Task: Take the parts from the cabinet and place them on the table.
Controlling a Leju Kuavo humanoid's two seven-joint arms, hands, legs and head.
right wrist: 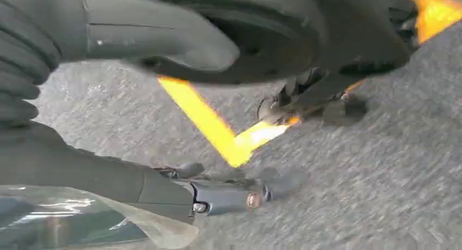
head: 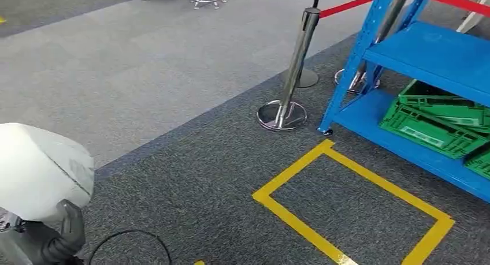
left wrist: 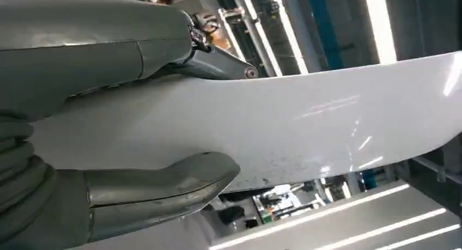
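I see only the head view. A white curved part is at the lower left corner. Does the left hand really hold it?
Observer: Yes. In the left wrist view the left hand grips the white curved part, with its thumb on one face and a finger on the other.
Operator: And the right hand? I do not find it in my view.
Observer: The right hand hangs over the grey carpet, near a corner of yellow tape. Its thumb and fingers are apart, with nothing between them.
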